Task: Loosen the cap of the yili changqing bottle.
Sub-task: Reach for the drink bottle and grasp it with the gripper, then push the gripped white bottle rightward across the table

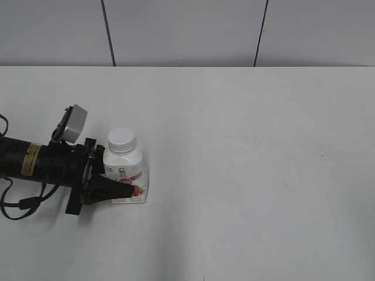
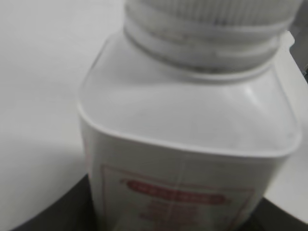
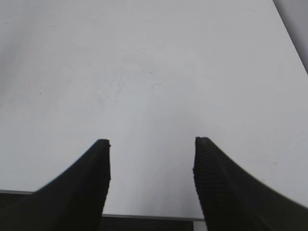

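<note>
The yili changqing bottle [image 1: 126, 171] stands upright on the white table at the left; it is white with a pink-red strawberry label. Its white ribbed cap [image 1: 122, 140] sits on the neck. My left gripper [image 1: 120, 186] comes in from the left, and its black fingers clasp the bottle's lower body. In the left wrist view the bottle [image 2: 183, 125] fills the frame, with the cap [image 2: 211, 19] at the top and dark fingers at both lower corners. My right gripper [image 3: 151, 144] is open and empty over bare table, and it is outside the exterior view.
The white table [image 1: 246, 164] stretches to the right and back to a grey panelled wall [image 1: 187, 29]. A table edge [image 3: 149, 215] shows just below the right fingers. The left arm's cable [image 1: 17, 205] lies on the table at the far left.
</note>
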Available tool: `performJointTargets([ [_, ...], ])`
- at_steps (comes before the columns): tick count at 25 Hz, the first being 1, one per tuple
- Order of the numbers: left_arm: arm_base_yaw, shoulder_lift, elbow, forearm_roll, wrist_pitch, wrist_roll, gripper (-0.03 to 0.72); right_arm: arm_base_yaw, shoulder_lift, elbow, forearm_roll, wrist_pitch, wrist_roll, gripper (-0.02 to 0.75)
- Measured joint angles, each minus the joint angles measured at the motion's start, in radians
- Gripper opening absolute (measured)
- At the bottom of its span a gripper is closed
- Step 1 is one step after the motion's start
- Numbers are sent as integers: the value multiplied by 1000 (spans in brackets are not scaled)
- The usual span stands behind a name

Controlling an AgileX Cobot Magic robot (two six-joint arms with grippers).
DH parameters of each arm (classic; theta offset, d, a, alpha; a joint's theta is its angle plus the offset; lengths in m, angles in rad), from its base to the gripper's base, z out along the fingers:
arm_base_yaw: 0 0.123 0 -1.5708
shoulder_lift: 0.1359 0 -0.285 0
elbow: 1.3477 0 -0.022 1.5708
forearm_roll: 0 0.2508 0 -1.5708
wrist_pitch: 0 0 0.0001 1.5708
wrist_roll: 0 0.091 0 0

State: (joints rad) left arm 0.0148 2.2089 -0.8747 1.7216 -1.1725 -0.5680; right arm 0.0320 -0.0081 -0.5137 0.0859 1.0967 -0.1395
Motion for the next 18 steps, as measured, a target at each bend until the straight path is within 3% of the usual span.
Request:
performJointTargets([
  [11, -245, 0, -156, -129, 30, 0, 384, 0, 0, 0, 0, 0, 0, 448],
  [18, -304, 35, -214, -195, 91, 0, 384, 0, 0, 0, 0, 0, 0, 448],
])
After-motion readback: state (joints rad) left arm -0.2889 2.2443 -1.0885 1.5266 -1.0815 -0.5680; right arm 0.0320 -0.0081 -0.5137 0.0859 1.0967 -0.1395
